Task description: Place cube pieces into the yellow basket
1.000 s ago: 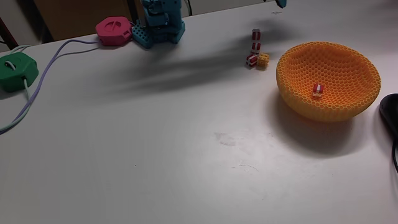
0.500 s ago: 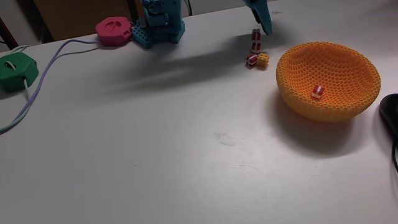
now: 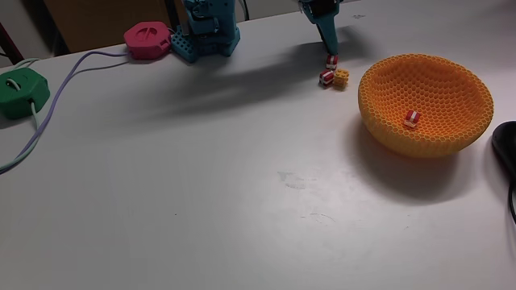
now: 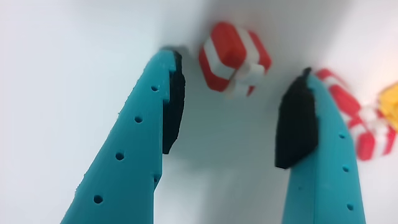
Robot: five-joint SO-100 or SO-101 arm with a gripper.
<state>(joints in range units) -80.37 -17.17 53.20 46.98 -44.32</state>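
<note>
At twelve o'clock between my open gripper [image 4: 230, 134] fingers sits a striped cube [image 4: 233, 57], apparently just beyond the pads. Closing now may push it toward neighbouring cubes [image 3: 332, 77], not the yellow basket [image 3: 379, 125].

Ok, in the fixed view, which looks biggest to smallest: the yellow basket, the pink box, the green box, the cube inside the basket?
1. yellow basket
2-3. green box and pink box: look alike, and the green sits nearer the camera, so unranked
4. cube in the basket

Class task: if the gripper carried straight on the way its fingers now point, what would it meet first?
Probably the red-and-white striped cube, which lies just beyond the open gripper, roughly between its fingertips. Depth is unclear, so the white table under it could be touched at about the same moment.
</note>
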